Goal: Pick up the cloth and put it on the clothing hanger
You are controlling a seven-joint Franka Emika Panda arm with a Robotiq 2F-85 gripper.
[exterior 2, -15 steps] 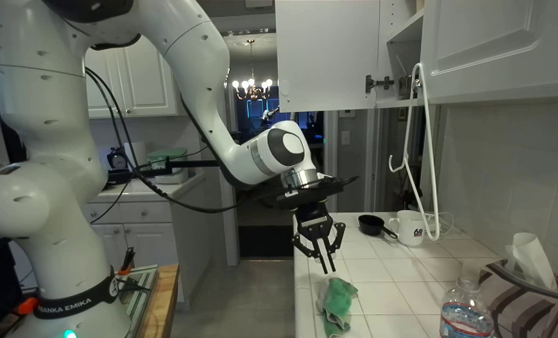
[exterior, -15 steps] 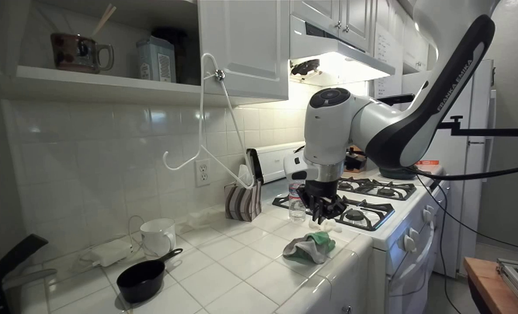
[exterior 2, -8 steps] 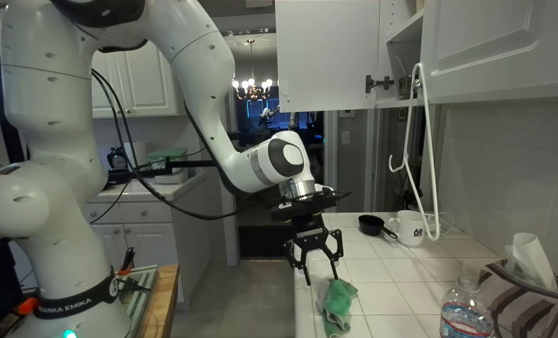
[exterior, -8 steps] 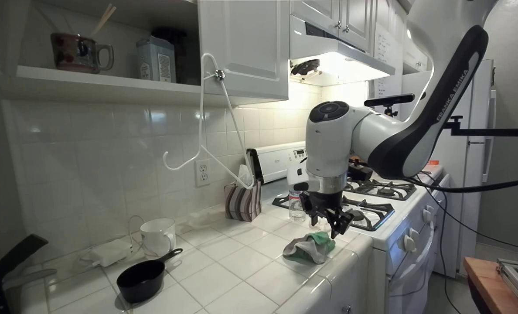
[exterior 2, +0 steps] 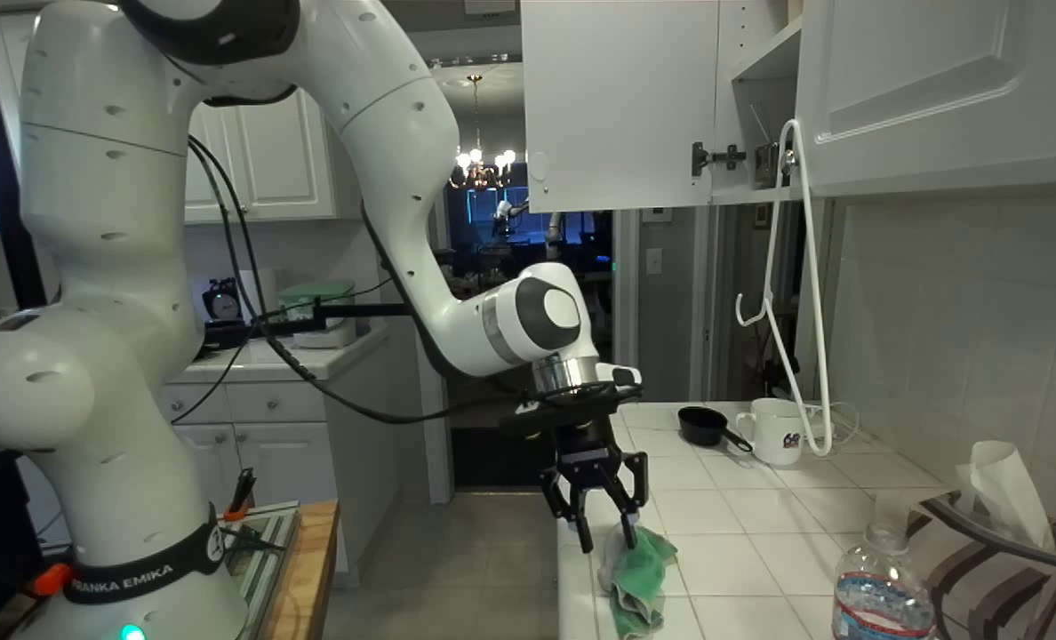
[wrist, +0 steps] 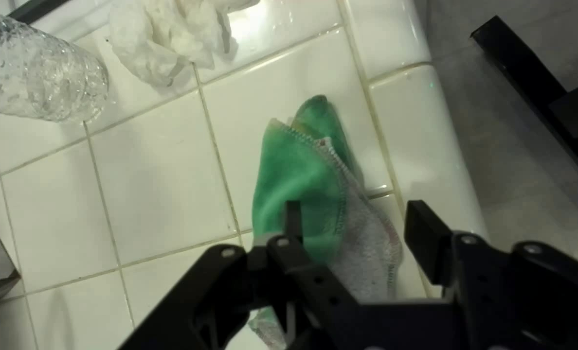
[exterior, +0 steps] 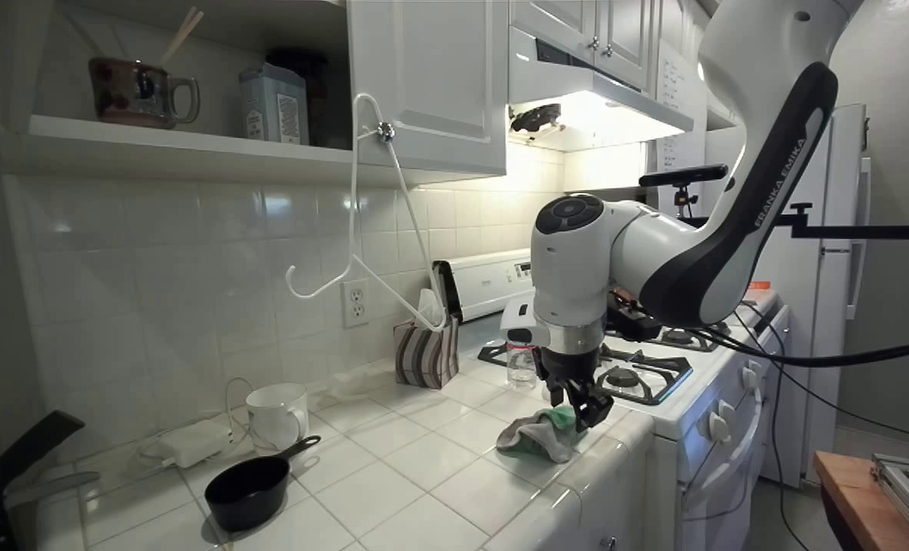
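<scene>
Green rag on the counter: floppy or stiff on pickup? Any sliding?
The rag is probably floppy, since it lies crumpled and folded over itself. Likely light: its fabric looks thin. It may slide if nudged, as the tiled counter looks glossy.

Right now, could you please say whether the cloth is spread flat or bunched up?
Bunched up: in an exterior view, the cloth lies rumpled on the counter, with raised folds of grey and green.

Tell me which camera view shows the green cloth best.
The wrist view: it shows the cloth largest, its stitching plain, though the gripper hides part. Both exterior views show it smaller and crumpled, partly behind the gripper.
</scene>
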